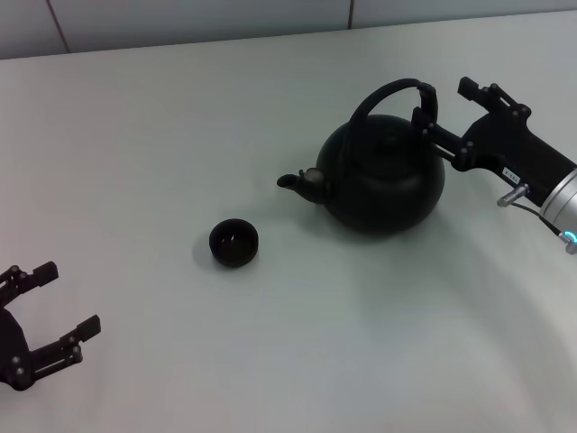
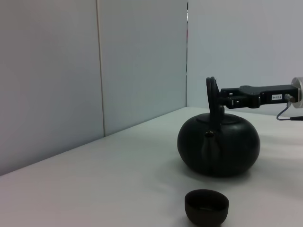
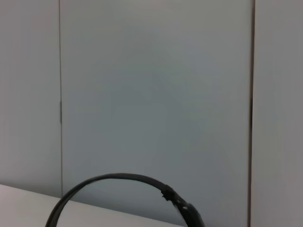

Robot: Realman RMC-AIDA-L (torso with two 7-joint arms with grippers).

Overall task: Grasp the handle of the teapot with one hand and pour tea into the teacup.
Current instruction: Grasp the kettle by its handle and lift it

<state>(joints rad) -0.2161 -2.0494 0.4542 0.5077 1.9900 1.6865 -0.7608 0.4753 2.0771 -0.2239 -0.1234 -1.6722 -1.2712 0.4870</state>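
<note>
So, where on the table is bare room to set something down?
Bare table lies behind the teacup, beyond the teapot's spout, and in front, between left gripper and teapot. It is crowded at the handle, beside the right gripper.

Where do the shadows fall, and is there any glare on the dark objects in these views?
Head view: the teapot casts a soft shadow toward the camera, and the teacup almost none; no strong glare. Left wrist view: lighting is even and the teapot body looks matte. Right wrist view: only the handle shows, against a plain wall.
</note>
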